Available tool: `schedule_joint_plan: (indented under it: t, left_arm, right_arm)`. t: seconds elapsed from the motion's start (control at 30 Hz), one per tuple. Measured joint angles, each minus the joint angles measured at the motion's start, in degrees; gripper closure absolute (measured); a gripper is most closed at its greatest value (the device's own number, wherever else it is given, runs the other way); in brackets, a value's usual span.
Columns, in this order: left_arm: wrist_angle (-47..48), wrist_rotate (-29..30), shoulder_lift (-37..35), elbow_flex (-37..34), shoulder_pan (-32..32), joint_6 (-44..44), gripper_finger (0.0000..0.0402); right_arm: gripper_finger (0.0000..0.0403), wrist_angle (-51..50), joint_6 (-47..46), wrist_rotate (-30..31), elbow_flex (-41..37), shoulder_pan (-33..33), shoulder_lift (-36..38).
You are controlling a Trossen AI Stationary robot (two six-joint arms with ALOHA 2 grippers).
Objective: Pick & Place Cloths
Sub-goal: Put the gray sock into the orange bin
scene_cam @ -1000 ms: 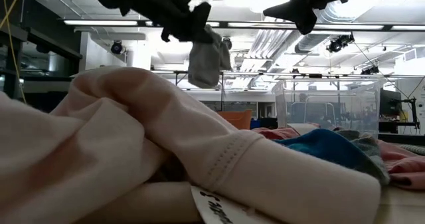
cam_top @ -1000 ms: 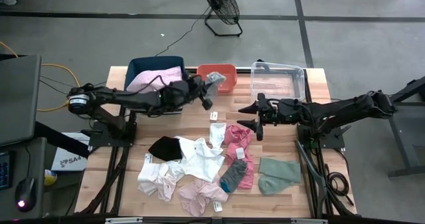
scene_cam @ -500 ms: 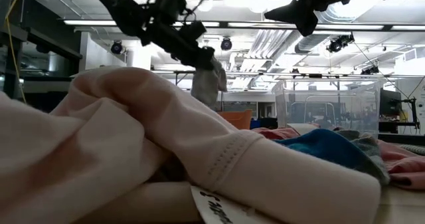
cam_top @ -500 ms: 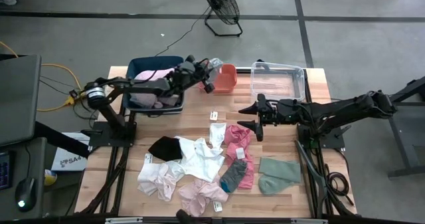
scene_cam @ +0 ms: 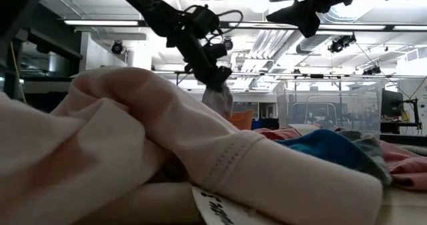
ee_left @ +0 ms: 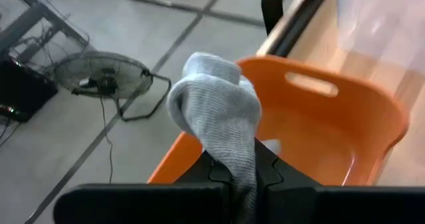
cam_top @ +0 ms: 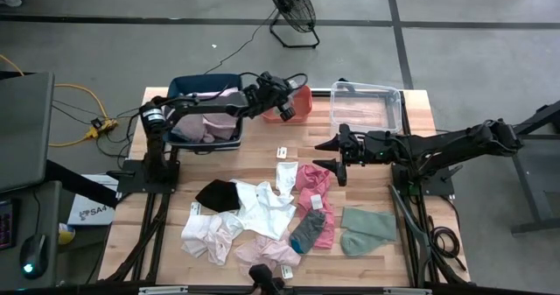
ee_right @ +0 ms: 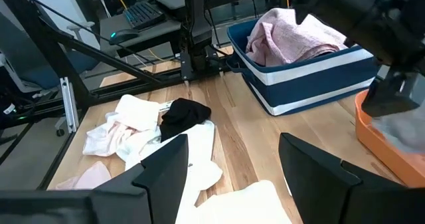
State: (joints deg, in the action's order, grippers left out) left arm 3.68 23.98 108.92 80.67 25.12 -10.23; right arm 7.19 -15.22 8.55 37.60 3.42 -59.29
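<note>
Over the orange bin [cam_top: 299,101], a grey cloth [ee_left: 219,114] hangs pinched in the left gripper [cam_top: 282,105], having travelled there from close by; release looks next. The right gripper [cam_top: 332,156] waits open above the remaining cloths [cam_top: 262,216].

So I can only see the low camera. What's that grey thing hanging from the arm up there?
Observer: The left gripper is shut on a grey sock.
Operator: Where's it taking it?
Observer: From above, it hangs over the orange bin, at the table's far edge.
Operator: Is there stuff in that bin?
Observer: The left wrist camera shows mostly bare orange floor, with a pale patch I can't identify.
Operator: And the other arm?
Observer: The right gripper is open and empty, above bare table just beyond the cloth pile.
</note>
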Motion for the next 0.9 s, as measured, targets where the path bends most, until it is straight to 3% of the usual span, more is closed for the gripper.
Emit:
schedule_joint_plan:
  t: [0.33, 0.7, 0.9]
  left_arm:
    - [3.7, 0.1, 2.1, 3.0, 0.0, 2.8, 0.0395]
    - [5.8, 0.8, 2.0, 3.0, 0.0, 3.0, 0.0264]
    - [7.5, 2.2, 0.9, 3.0, 0.0, 3.1, 0.0235]
  right_arm:
    - [0.0176, -0.4, 0.0, 0.0, 0.0, 0.0, 0.0]
    - [0.0176, -0.6, -0.2, 0.0, 0.0, 0.0, 0.0]
    - [0.0176, -0.7, -0.2, 0.0, 0.0, 0.0, 0.0]
